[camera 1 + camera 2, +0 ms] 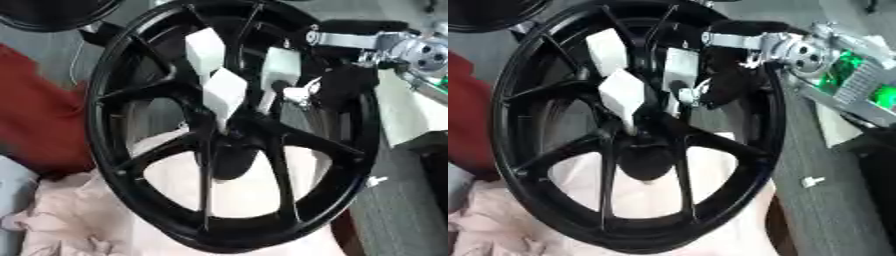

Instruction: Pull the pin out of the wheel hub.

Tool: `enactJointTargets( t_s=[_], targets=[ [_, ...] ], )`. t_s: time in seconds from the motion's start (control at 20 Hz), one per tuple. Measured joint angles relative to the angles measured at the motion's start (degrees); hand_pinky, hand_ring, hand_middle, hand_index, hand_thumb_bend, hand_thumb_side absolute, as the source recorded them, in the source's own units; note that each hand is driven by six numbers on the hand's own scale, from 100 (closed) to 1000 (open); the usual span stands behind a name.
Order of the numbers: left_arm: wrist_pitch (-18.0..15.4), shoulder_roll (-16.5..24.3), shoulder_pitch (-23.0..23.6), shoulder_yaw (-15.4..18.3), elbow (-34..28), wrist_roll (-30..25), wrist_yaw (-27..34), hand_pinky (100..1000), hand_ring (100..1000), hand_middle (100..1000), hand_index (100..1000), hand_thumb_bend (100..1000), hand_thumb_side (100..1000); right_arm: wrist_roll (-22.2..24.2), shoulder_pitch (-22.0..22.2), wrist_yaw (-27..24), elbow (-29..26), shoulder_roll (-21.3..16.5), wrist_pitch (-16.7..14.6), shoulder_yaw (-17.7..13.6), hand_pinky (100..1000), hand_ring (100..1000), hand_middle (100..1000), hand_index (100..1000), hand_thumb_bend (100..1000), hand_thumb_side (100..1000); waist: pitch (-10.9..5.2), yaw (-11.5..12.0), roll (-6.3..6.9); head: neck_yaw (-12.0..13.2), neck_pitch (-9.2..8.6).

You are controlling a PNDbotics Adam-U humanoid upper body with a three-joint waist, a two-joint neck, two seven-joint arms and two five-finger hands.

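Wheel hub (229,145) upright, right hand's (337,87) dark fingers (223,92) among spokes.

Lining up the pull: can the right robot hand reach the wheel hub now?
Likely yes: the right robot hand is right at the wheel hub, in front of the spokes, with nothing between them.

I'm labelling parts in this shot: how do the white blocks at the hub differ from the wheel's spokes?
The white blocks are pale and blocky; the spokes of the black wheel are thin and dark. The blocks cluster above the hub near the right hand, which comes from the upper right; the spokes fan outward to the rim. Both converge toward the hub.
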Motion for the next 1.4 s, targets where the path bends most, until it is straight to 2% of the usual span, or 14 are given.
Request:
enactJointTargets(
  t_s=[0.35, 0.6, 0.8, 0.95, 1.0, 1.15, 1.2, 1.25, 1.3, 1.35, 1.4],
  targets=[
    [0.39, -0.01, 0.01, 0.00, 0.00, -0.25, 0.44, 713, 617, 509, 710, 100, 809, -4.65, 2.47, -3.58, -0.02, -1.98, -1.38, -2.05, 891, 835, 393, 502, 100, 287, -0.28, 0.49, -0.05, 0.00, 0.02],
    [0.63, -0.02, 0.01, 0.00, 0.00, -0.28, 0.99, 713, 618, 509, 710, 100, 805, -8.09, 6.07, -6.00, -0.04, -4.00, -3.67, -5.28, 894, 837, 391, 499, 100, 205, -0.90, 0.50, -0.07, 0.03, 0.04],
    [0.65, -0.07, 0.12, 0.15, 0.00, -0.13, 1.06, 713, 619, 509, 710, 100, 800, -11.52, 10.88, -7.45, -0.06, -5.75, -5.79, -10.34, 897, 842, 390, 497, 100, 237, -0.90, -0.31, -0.07, 0.79, 0.03],
    [0.30, -0.30, 0.60, 0.88, 0.00, 0.43, 1.05, 713, 619, 509, 710, 100, 799, -14.31, 15.24, -7.21, -0.02, -5.98, -6.07, -14.79, 896, 849, 390, 494, 100, 303, -0.90, -1.73, -0.04, 2.23, 0.02],
    [0.17, -0.48, 0.71, 1.16, 0.00, 0.68, 1.03, 713, 620, 509, 710, 100, 801, -15.20, 16.60, -6.79, -0.02, -5.64, -5.80, -16.23, 894, 851, 388, 491, 100, 337, -0.90, -2.22, -0.03, 2.73, 0.02],
    [-0.19, -0.61, 1.12, 1.85, 0.00, 1.45, 0.84, 713, 620, 509, 710, 100, 794, -17.72, 20.53, -5.07, 0.79, -2.96, -4.19, -20.37, 890, 856, 389, 492, 100, 345, -0.90, -3.49, 0.53, 4.16, 0.01],
    [-0.35, -0.61, 1.18, 2.04, 0.00, 1.69, 0.74, 713, 621, 509, 710, 100, 792, -18.62, 21.90, -4.35, 1.56, -1.67, -3.52, -21.85, 890, 856, 394, 491, 100, 398, -0.90, -3.70, 0.86, 4.49, 0.01],
    [-0.53, -0.61, 1.29, 2.23, -0.01, 1.90, 0.65, 713, 621, 509, 710, 100, 791, -19.51, 23.09, -3.52, 2.36, -0.48, -2.92, -23.39, 892, 856, 395, 495, 100, 362, -0.90, -3.92, 1.08, 4.80, 0.00],
    [-0.69, -0.62, 1.47, 2.37, -0.02, 2.10, 0.53, 713, 621, 509, 711, 100, 794, -20.33, 24.60, -2.70, 3.51, 0.67, -2.47, -24.64, 891, 856, 402, 501, 100, 380, -0.90, -4.20, 1.11, 5.01, 0.00],
    [-0.83, -0.62, 1.57, 2.55, -0.02, 2.31, 0.46, 713, 621, 509, 711, 100, 800, -21.14, 26.06, -1.91, 4.56, 1.81, -2.33, -25.92, 887, 853, 407, 505, 100, 316, -0.90, -4.45, 1.15, 5.23, -0.01],
    [-0.92, -0.62, 1.65, 2.64, -0.02, 2.48, 0.42, 713, 621, 509, 711, 100, 800, -21.97, 27.38, -1.13, 5.52, 2.94, -2.49, -27.23, 886, 854, 405, 502, 100, 303, -0.90, -4.65, 1.26, 5.37, -0.01]
  ],
)
